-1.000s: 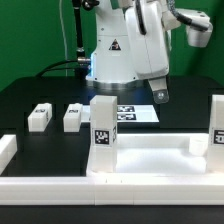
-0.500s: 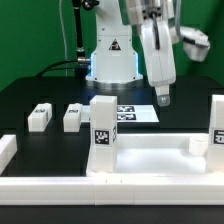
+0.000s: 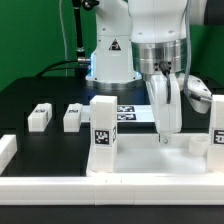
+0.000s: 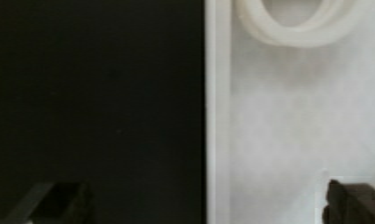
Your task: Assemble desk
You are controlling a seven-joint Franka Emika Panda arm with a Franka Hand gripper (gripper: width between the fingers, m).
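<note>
pincer [image 3: 167, 135] spread, over desk top [image 3: 140, 161]

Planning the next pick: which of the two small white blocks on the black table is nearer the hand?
The block beside the marker board; the other block lies further toward the exterior view's left, away from the hand.

A: Desk parts?
B: Large white plastic tray-like desk top [image 3: 150, 160] lies flat on the black table [image 3: 40, 95]. Two white square block legs stand upright on it: tagged leg [image 3: 103, 132] at the exterior view's left end, second leg [image 3: 217, 125] at the right.
A: Others?
B: Third leg [image 3: 39, 117] and fourth leg [image 3: 73, 117] lie loose side by side, apart from the top.
</note>
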